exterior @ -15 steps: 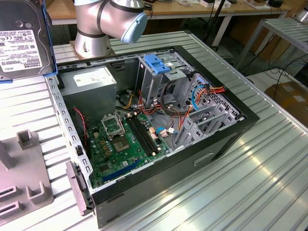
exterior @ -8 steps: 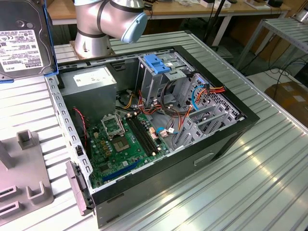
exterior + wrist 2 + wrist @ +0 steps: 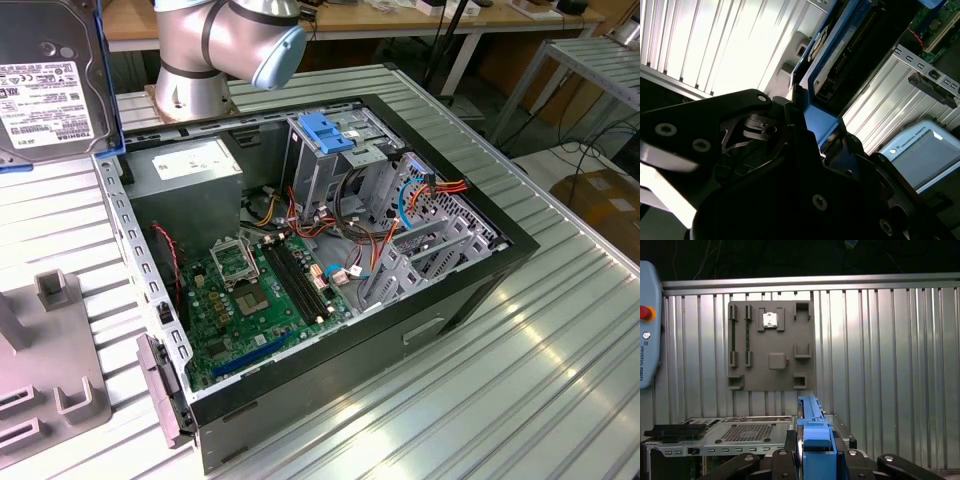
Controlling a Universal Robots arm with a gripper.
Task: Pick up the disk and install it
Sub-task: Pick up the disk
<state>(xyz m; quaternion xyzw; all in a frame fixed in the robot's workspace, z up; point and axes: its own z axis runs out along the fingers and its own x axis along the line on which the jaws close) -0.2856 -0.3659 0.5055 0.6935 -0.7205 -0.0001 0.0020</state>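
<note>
The disk (image 3: 50, 80) hangs high at the exterior view's left, above the table and beside the open computer case (image 3: 450, 300). Its white label faces the camera, with a blue rail along its lower edge. In both wrist views my gripper (image 3: 816, 452) (image 3: 812, 132) is shut on the disk, its black fingers (image 3: 790, 442) pressed against the blue rail (image 3: 812, 425) (image 3: 822, 120). The disk's dark connector edge (image 3: 850, 55) points away from the gripper. Inside the case stands the metal drive cage (image 3: 330, 140) with its blue top handle.
A grey power-supply box (image 3: 185, 170) and the green motherboard (image 3: 260, 290) lie in the case among loose cables (image 3: 420, 195). A grey fixture plate (image 3: 50, 390) (image 3: 771, 345) rests on the ribbed metal table (image 3: 520, 380). A teach pendant (image 3: 647, 330) (image 3: 920, 152) lies nearby. The arm's base (image 3: 190, 85) stands behind the case.
</note>
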